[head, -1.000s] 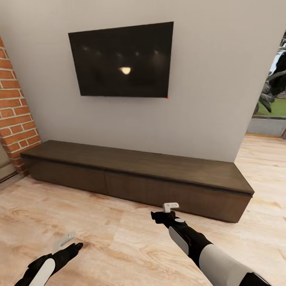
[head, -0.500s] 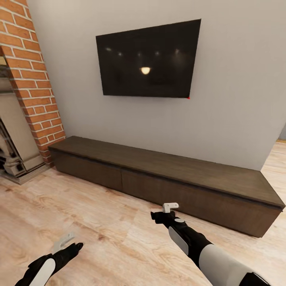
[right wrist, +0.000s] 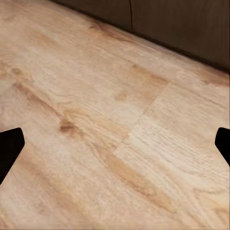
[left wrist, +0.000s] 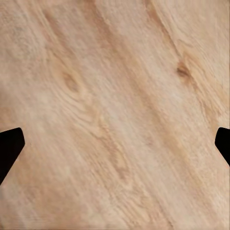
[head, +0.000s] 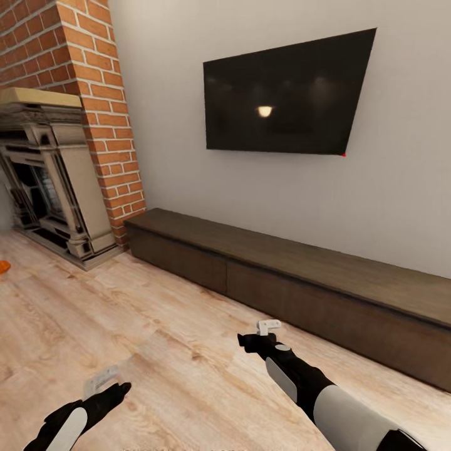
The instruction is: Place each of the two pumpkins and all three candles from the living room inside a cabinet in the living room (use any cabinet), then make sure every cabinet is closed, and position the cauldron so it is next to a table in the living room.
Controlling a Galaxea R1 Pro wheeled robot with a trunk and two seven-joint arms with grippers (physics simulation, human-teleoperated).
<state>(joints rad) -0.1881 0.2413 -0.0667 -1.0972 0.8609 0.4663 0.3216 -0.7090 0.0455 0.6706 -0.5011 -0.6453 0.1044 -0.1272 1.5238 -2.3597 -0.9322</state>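
The long, low dark brown cabinet [head: 294, 275] stands against the white wall, with its drawer fronts flush and shut. Its front also shows in the right wrist view [right wrist: 182, 24]. My right gripper [head: 269, 325] hangs open over the wood floor a short way in front of the cabinet, holding nothing. My left gripper [head: 101, 379] hovers lower over bare floor, also open and empty; its dark fingertips [left wrist: 9, 146] sit far apart. A small orange sliver [head: 2, 267] lies on the floor at the picture's left edge, too cut off to identify. Candles and cauldron are out of view.
A black TV [head: 285, 100] hangs on the wall above the cabinet. To the left rise a red brick column [head: 100, 106] and an ornate grey fireplace [head: 53, 181] with a raised hearth. Pale wood floor [head: 156, 338] spreads between me and these.
The camera has swung left: the cabinet and TV slid right in the picture, and the brick column and fireplace came into view. Both arms hold the same pose.
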